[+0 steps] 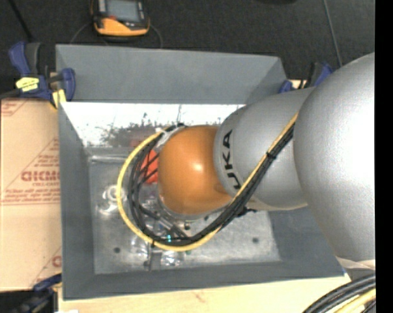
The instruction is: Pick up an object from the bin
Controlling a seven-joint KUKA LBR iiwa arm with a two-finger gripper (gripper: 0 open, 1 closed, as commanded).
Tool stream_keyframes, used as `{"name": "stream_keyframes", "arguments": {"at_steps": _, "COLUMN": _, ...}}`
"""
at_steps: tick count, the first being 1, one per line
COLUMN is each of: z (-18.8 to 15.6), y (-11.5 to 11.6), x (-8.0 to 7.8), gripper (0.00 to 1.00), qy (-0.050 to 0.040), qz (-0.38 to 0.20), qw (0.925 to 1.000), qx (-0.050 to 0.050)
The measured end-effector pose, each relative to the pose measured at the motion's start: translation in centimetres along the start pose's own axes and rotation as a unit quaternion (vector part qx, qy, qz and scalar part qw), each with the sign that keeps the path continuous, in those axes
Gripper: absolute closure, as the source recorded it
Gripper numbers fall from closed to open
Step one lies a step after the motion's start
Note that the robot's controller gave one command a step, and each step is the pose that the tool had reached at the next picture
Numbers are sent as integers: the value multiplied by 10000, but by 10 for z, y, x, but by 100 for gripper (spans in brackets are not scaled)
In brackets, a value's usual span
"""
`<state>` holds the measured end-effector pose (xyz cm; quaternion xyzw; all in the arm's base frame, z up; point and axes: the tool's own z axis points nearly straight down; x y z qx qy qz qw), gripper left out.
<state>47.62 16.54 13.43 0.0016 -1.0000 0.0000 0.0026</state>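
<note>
1. Arm (313,149): the grey KUKA body enters from the right and covers the right half of the bin. Its wrist is set low over the middle of the bin floor.
2. Bin (176,77): grey metal with sloped walls and a scuffed floor. Bare floor shows at the left and along the front.
3. Orange cover (186,171): domed, fixed on the wrist, over the centre of the floor.
4. Cables (128,188): yellow and black, looping round the cover's left side and under its front edge.
5. Red thing (150,165): partly seen at the cover's left edge, behind the cables. Its kind cannot be told.
6. Clear thing (110,197): glassy, on the floor at the left, just beside the cable loop.
7. Small clear pieces (154,253): on the floor at the front, just below the wrist.
8. Pincer (162,238): under the cover's front edge, largely masked by the cables, close above the small clear pieces. Whether it is wide, narrow or holding anything cannot be told.
</note>
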Motion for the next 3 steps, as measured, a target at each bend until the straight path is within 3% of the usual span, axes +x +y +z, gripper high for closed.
{"name": "stream_keyframes", "arguments": {"at_steps": 1, "z": 65, "y": -29, "x": -45, "gripper": 0, "qy": -30, "qz": -860, "qw": 9963, "qx": 3}}
{"name": "stream_keyframes", "arguments": {"at_steps": 2, "z": 62, "y": -28, "x": -46, "gripper": 100, "qy": -51, "qz": -853, "qw": 9963, "qx": -7}}
{"name": "stream_keyframes", "arguments": {"at_steps": 3, "z": -114, "y": -26, "x": -51, "gripper": 100, "qy": -69, "qz": -661, "qw": 9978, "qx": -1}}
